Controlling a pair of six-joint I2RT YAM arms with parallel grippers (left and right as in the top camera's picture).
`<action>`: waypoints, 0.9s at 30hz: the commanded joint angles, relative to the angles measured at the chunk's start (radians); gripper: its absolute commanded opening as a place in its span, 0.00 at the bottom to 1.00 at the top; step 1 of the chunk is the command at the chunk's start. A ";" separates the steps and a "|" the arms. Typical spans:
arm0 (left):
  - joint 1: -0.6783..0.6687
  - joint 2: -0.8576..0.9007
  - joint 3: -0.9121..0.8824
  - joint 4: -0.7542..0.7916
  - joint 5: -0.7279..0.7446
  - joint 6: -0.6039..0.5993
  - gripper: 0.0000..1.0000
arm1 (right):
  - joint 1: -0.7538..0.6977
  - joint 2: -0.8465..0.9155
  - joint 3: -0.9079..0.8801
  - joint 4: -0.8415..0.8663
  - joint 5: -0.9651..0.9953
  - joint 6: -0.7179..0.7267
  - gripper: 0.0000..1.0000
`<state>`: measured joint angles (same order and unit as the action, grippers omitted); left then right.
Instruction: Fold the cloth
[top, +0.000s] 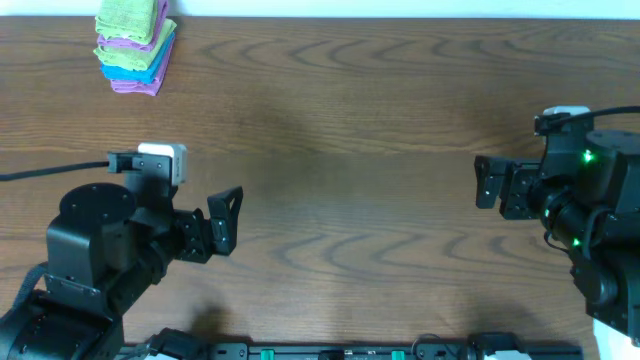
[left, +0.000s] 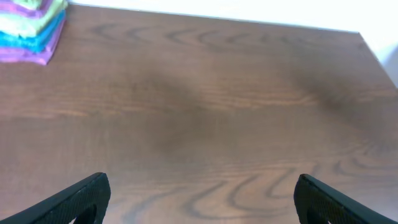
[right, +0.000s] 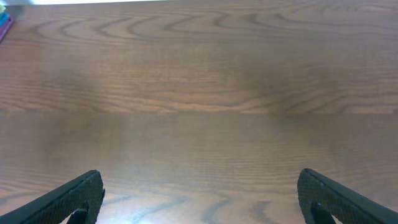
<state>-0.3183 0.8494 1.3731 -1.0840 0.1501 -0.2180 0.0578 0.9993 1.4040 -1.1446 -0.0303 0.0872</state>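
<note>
Evidently soft and light, the cloth (top: 131, 18) wants a corner pinch; our left end effector (top: 231, 220) and right end effector (top: 481, 183) gape empty.

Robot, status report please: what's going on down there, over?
Left fingers open, empty; right fingers same. Green cloth atop stack, far left corner, untouched. Nothing in the way, over.

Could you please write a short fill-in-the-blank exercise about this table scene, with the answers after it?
1. The green cloth lies on ____ of the stack.
2. The stack is on the robot's ____ side of the table.
3. The fingers of the left gripper and the right gripper are ____, not shut.
4. The bottom cloth is ____.

Answers: top; left; open; purple
</note>
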 joint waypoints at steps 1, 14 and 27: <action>-0.006 0.007 -0.005 -0.031 0.000 -0.014 0.95 | 0.009 -0.006 -0.003 -0.003 -0.003 0.012 0.99; -0.006 0.006 -0.005 -0.124 -0.010 -0.012 0.95 | 0.009 -0.006 -0.003 -0.003 -0.003 0.012 0.99; 0.237 -0.194 -0.185 0.116 -0.047 0.371 0.95 | 0.009 -0.006 -0.003 -0.003 -0.003 0.012 0.99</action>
<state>-0.1246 0.7235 1.2617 -1.0161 0.0978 -0.0181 0.0578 0.9993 1.4040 -1.1469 -0.0299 0.0879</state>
